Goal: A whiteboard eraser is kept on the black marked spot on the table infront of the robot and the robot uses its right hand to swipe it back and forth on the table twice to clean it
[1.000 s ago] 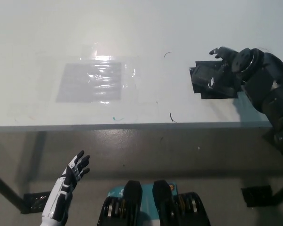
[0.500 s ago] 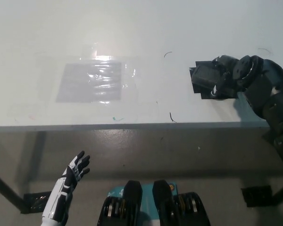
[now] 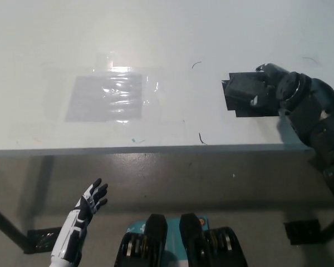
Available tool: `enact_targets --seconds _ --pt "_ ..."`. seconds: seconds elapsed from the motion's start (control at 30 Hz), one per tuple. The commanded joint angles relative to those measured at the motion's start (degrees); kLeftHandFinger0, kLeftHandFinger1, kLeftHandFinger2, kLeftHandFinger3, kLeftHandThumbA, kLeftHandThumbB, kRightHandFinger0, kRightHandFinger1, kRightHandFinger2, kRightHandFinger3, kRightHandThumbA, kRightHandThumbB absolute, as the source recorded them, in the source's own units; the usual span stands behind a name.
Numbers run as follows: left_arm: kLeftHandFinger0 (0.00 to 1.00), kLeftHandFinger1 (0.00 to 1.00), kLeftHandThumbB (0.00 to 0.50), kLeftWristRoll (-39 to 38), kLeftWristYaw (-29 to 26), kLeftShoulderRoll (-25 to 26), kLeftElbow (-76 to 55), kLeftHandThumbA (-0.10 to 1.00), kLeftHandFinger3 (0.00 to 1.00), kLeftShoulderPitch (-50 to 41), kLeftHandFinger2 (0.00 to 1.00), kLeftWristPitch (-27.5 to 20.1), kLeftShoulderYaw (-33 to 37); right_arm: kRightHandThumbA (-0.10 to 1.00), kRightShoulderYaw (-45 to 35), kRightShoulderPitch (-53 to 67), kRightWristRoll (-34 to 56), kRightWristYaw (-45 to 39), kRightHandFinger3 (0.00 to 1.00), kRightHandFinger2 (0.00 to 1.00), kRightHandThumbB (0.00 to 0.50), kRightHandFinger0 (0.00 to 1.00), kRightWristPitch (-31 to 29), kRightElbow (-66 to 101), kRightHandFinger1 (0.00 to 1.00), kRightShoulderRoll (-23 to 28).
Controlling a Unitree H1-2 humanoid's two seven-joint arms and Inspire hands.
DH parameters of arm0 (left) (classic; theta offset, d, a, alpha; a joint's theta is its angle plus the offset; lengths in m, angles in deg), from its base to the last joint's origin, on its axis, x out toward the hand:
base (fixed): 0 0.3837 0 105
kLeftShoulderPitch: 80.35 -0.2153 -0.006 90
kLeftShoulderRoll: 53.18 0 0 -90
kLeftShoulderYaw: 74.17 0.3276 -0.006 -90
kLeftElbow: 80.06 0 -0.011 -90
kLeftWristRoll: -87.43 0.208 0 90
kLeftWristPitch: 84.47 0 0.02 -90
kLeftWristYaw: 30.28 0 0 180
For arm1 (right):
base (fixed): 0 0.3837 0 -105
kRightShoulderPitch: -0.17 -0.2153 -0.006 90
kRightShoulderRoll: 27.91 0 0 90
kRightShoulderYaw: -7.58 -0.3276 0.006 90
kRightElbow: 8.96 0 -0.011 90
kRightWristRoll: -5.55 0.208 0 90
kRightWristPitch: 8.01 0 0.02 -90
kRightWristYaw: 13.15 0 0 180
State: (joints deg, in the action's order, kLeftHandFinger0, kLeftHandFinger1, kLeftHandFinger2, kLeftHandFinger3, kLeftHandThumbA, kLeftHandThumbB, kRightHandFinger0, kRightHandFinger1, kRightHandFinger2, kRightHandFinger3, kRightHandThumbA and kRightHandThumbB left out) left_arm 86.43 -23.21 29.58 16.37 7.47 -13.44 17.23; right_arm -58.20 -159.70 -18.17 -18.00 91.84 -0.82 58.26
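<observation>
A dark whiteboard eraser (image 3: pixel 244 87) lies on the black marked spot (image 3: pixel 250 108) at the right of the white table (image 3: pixel 172 33). My black right hand (image 3: pixel 274 88) comes in from the right, and its fingers are curled over the eraser's right end. The hand hides that end of the eraser and part of the spot. My white left hand (image 3: pixel 86 208) rests below the table's front edge at the lower left, open with its fingers apart.
A clear taped sheet over a grey rectangle (image 3: pixel 106 97) lies on the table's left half and reflects a light. Small pen marks (image 3: pixel 201 138) sit near the front edge (image 3: pixel 156 149), with another mark (image 3: pixel 197 64) further back.
My right hand's fingers were spread above the eraser a second ago. They have since come down and curled over it. The left hand has barely moved.
</observation>
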Motion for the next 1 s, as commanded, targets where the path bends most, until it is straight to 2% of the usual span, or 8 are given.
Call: enact_targets --seconds 0.0,0.33,0.43,0.53,0.7,0.8,0.9,0.97 --pt "1.00 1.00 0.439 2.11 0.01 0.74 -1.56 1.00 1.00 0.37 1.00 -1.84 0.48 0.71 -2.39 -2.13 1.03 13.26 0.51 0.34 0.146 0.29 -3.66 0.98 0.30 -0.08" --pt "1.00 1.00 0.445 2.87 0.14 1.05 -1.61 1.00 1.00 1.29 1.00 -1.40 0.41 0.77 -3.99 -2.55 0.77 13.37 0.55 0.53 0.177 0.44 -4.02 0.71 0.47 0.08" --pt "1.00 1.00 0.445 3.23 0.04 1.16 -1.80 1.00 1.00 1.61 1.00 -1.24 0.31 0.75 -4.25 -2.49 0.77 13.39 0.48 0.45 0.183 0.35 -4.54 0.59 0.39 0.15" --pt "1.00 1.00 0.448 2.93 0.32 1.22 -1.74 1.00 1.00 1.65 1.00 -1.23 0.30 0.72 -4.28 -2.22 0.63 13.65 0.42 0.16 0.196 0.00 -4.72 0.45 0.02 -0.08" --pt "1.00 1.00 0.439 2.86 0.48 1.53 -1.55 1.00 1.00 1.94 1.00 -1.29 0.28 0.70 -2.89 -1.07 -0.67 13.77 0.64 0.52 0.193 0.46 -5.91 0.49 0.45 -1.09" --pt "1.00 1.00 0.434 3.02 0.49 1.60 -1.26 1.00 1.00 2.18 1.00 -1.78 0.38 0.71 -2.15 0.44 -1.09 13.95 0.47 0.32 0.200 0.21 -6.48 0.44 0.21 -2.37" --pt "1.00 1.00 0.426 3.10 0.48 1.58 -1.31 1.00 1.00 2.21 1.00 -1.94 0.41 0.77 -0.78 1.32 -2.03 13.13 0.62 0.59 0.200 0.59 -5.64 0.33 0.63 -3.40" --pt "1.00 1.00 0.423 2.78 0.58 1.51 -1.21 1.00 1.00 2.30 1.00 -1.95 0.42 0.72 -0.44 2.97 -1.92 14.00 0.70 0.65 0.200 0.52 -6.42 0.31 0.61 -4.35"
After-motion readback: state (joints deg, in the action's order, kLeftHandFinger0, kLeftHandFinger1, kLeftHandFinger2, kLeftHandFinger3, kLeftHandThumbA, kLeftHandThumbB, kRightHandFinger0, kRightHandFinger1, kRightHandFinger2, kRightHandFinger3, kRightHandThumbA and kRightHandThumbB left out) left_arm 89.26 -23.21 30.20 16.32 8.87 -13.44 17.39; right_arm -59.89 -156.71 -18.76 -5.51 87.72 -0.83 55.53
